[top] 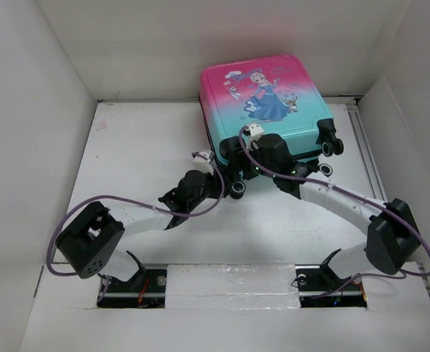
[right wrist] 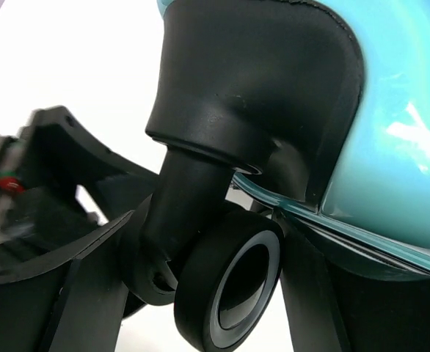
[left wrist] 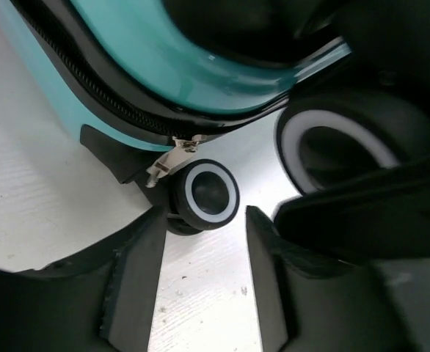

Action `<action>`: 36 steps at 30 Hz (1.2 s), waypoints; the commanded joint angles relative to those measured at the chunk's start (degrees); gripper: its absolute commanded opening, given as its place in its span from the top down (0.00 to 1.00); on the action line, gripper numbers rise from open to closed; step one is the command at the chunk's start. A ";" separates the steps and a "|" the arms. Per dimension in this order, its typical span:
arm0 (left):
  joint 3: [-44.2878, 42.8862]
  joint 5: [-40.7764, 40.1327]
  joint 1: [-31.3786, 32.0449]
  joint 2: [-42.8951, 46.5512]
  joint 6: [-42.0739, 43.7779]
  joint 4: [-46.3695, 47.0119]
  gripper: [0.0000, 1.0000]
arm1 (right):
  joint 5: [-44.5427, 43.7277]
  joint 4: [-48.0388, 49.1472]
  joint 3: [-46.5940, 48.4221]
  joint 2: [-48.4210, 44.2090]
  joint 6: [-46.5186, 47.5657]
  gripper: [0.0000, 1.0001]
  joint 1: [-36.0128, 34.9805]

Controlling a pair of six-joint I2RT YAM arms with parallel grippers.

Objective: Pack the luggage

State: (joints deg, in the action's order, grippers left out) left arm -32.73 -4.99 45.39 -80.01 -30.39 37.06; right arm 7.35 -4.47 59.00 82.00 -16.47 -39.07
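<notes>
The luggage (top: 263, 95) is seen closed and flat at the far side of the table (top: 149, 147), wheel end turned toward both arms. The right gripper (right wrist: 208, 242) is set astride a caster wheel (right wrist: 233, 293); whether it is clamped cannot be told. The left gripper (left wrist: 204, 216) is closing, a second wheel (left wrist: 211, 194) just ahead.

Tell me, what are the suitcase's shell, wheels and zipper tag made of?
Suitcase shell: probably hard plastic, glossy, since light glints off it. Wheel: black with a white ring and a dull look, likely rubber or plastic. Zipper pull: silvery and shiny, so it looks like metal.
</notes>
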 commanded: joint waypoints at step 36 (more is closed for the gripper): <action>-5.86 -12.58 0.67 -12.72 7.28 21.65 1.00 | 4.78 8.77 -3.54 -7.46 -0.32 0.99 -4.52</action>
State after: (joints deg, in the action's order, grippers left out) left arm -37.65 -16.56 46.61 -92.58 -21.98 51.13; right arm 5.78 -2.52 54.65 78.87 -15.42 -39.88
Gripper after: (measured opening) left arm 0.027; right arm 0.735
